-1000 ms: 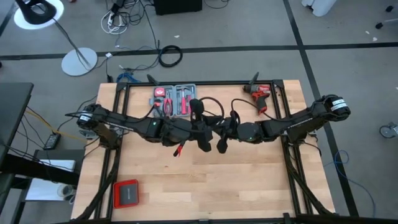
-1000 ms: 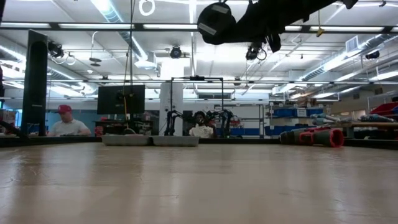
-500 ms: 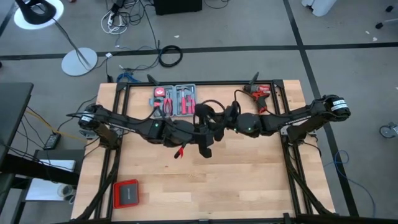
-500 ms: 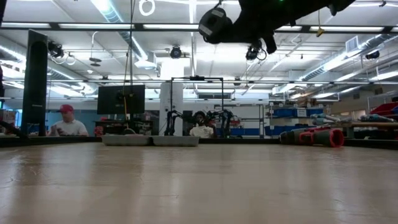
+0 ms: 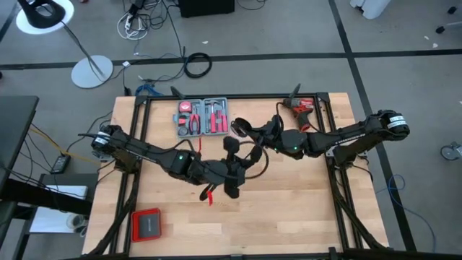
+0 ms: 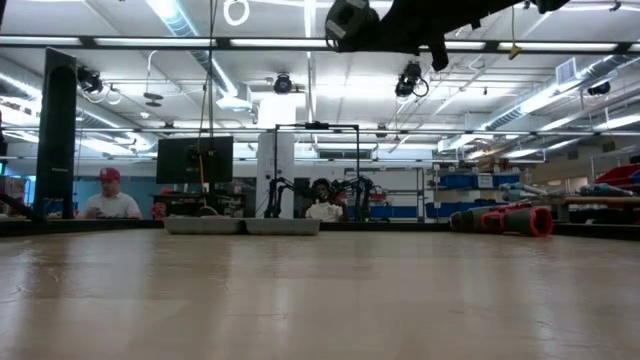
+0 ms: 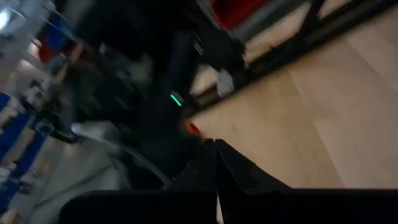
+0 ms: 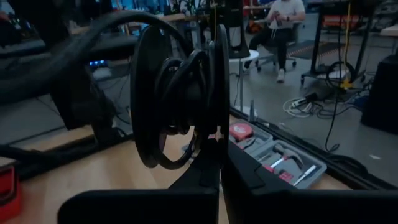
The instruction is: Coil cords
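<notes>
Cords: your right tool has its fingers closed on a bundle of black cable loops, held up in the air over the table's middle, near the grey tool case. Your left tool is also closed, raised just below and left of the right one in the high view; you cannot tell whether it grips any cable. A red drill lies by the far right edge, a red box near the front left corner.
</notes>
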